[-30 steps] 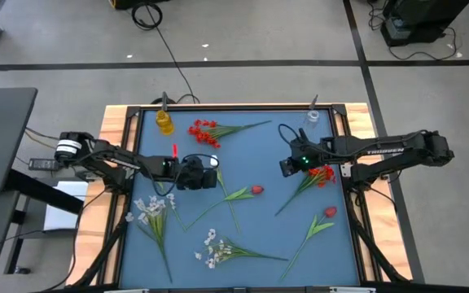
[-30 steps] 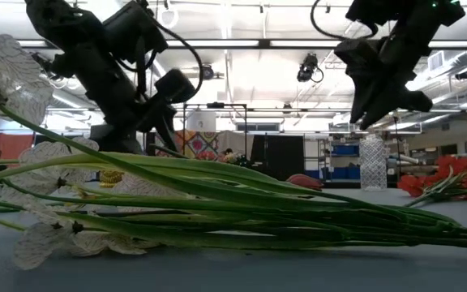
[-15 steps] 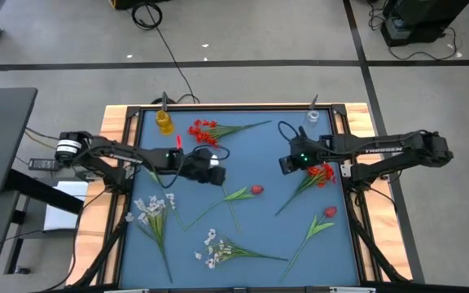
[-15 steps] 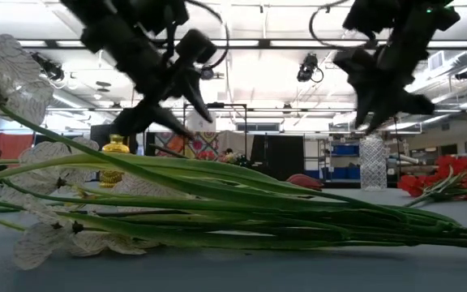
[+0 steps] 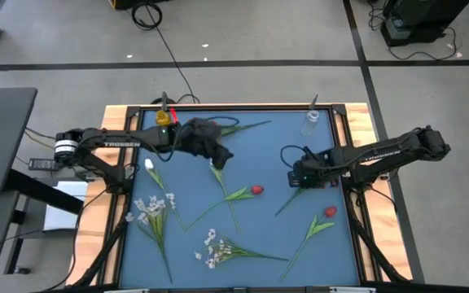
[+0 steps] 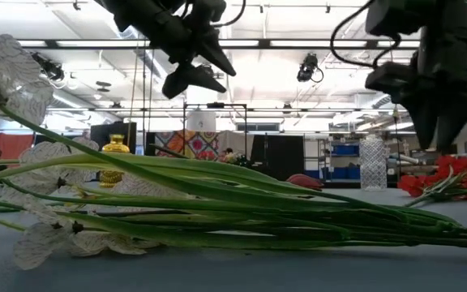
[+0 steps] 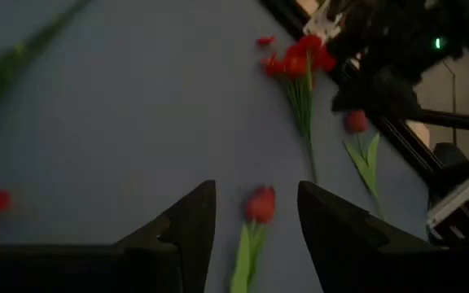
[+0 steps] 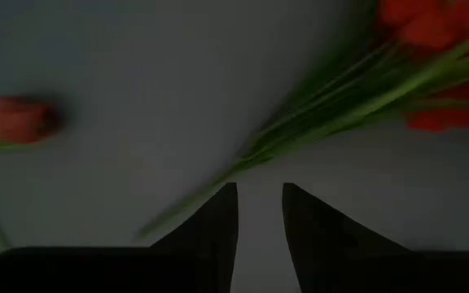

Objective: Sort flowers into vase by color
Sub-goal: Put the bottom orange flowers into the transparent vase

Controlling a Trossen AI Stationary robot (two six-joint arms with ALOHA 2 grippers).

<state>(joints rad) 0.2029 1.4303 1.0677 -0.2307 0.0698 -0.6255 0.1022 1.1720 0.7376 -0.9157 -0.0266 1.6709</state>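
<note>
Meanwhile, Both Arms Over the Flowers

Largest is the blue counter (image 5: 186, 155), flowers strewn across it, its middle included. The low view shows a clear vase (image 6: 372, 162) and a yellow one (image 6: 114, 152) standing upright. The left claw (image 7: 255, 213) hangs spread and empty by the far edge, above a red bud (image 7: 260, 203). The right claw (image 8: 259, 213), low and parted, hovers above the red cluster's stalks (image 8: 332, 110) without pinching them.

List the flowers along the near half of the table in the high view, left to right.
Spray of small white blossoms on green stalks → second white blossom spray with long green stem → single red bud with green leaves → red bud on leafy green stalk.
</note>
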